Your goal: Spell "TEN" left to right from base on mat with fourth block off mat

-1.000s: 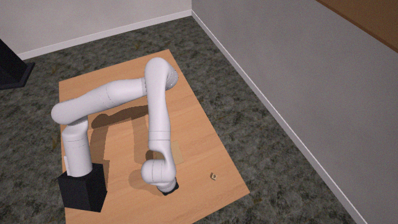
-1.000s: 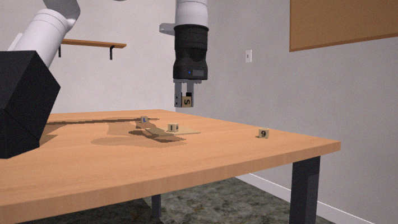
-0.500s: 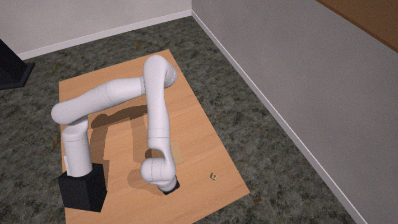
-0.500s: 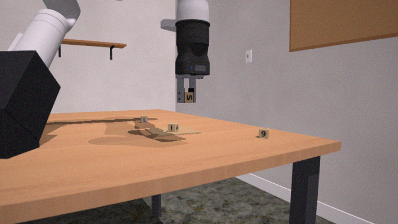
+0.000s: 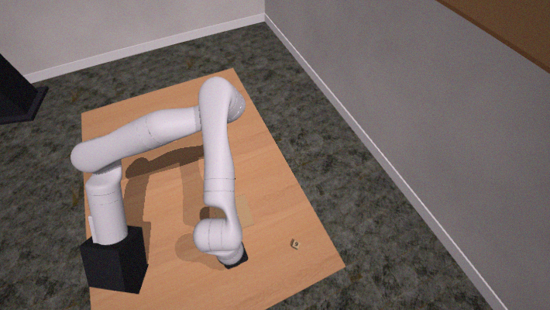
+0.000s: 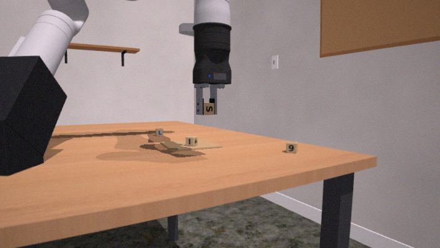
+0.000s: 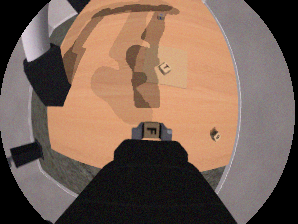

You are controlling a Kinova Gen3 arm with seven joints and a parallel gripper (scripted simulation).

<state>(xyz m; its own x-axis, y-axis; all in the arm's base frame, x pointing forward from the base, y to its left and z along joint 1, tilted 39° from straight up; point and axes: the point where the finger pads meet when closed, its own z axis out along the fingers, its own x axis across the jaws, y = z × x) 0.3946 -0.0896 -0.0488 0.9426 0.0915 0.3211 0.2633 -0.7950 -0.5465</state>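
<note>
Nearest the exterior camera, black robot base (image 6: 22,115) planted on the wooden table (image 6: 186,183), white arm rising out of it. Farther along, toward the table's right-hand side and well apart from the mat, lone block (image 6: 291,147) with a "9" on its facing side, lying on bare wood; same block (image 5: 295,243) visible from above near the table's edge. High over the table, nearer than the mat, gripper (image 6: 206,109) pointing straight down, fingers (image 6: 198,102) clamped on a block (image 6: 209,108) whose facing side bears an "S", lifted well clear of the wood. Beyond, tan mat (image 6: 206,144) flat on the table, partly under the arm's shadow. On the mat's near part, one block (image 6: 191,141) with an "I"-like stroke on its facing side; top face not legible. Past the mat, farther still, another block (image 6: 159,132) showing a blue "L", well off the mat's far edge on the wood. From the wrist camera, held block (image 7: 152,129) between the fingertips, mat (image 7: 178,70) far below and ahead.
</note>
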